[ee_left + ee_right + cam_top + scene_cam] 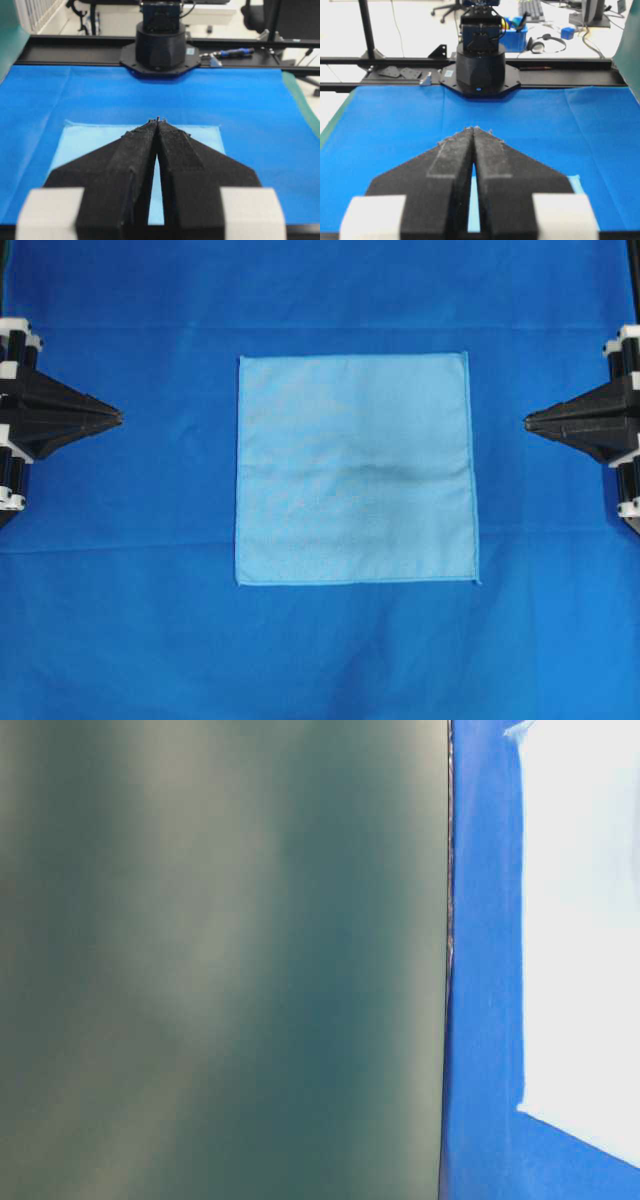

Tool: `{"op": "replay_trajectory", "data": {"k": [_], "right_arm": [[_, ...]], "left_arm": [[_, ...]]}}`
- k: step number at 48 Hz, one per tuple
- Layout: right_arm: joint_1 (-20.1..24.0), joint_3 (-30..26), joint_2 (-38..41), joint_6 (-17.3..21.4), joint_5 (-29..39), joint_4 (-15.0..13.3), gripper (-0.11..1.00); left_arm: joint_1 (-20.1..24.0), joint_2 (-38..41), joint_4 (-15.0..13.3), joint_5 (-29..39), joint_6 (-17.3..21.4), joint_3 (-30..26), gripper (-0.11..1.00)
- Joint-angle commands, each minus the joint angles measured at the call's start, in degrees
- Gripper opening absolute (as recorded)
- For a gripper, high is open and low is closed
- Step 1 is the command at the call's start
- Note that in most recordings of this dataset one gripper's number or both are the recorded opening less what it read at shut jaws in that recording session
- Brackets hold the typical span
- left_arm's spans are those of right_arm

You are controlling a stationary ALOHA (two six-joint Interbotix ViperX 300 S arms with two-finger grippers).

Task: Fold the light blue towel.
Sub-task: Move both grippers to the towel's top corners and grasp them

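The light blue towel point(355, 468) lies flat and unfolded, a square in the middle of the table. My left gripper point(118, 417) is shut and empty, well left of the towel's left edge. My right gripper point(528, 421) is shut and empty, a short way right of the towel's right edge. In the left wrist view the towel point(90, 145) spreads below the shut left gripper point(157, 119). In the right wrist view only a sliver of towel point(575, 182) shows beside the shut right gripper point(472, 129). The table-level view shows the towel point(580, 920) as a pale patch.
The royal-blue table covering point(110, 620) spreads over the whole table. Each arm's black base stands at the far edge in the other arm's wrist view, one in the left point(160, 45) and one in the right point(480, 65). A blurred grey-green surface point(220, 960) fills most of the table-level view.
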Motion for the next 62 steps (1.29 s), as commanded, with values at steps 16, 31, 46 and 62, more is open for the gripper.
{"op": "replay_trajectory", "data": {"k": [16, 31, 46, 62], "right_arm": [[-9.8, -7.3, 3.7, 0.6, 16.9, 0.4, 0.0], [-21.5, -7.5, 13.5, 0.9, 20.8, 0.3, 0.01], [-28.3, -10.3, 28.6, 0.4, 22.4, -1.5, 0.62], [-30.9, -13.2, 44.3, 0.4, 19.3, -3.9, 0.6]], "left_arm": [[6.7, 10.5, -0.9, -1.3, 0.4, -3.6, 0.0], [13.2, 22.2, -0.9, -2.9, 0.5, -6.5, 0.02], [20.2, 38.9, -0.9, -2.9, 3.3, -11.9, 0.8], [24.7, 54.0, -0.9, -3.0, 6.2, -17.4, 0.83]]}}
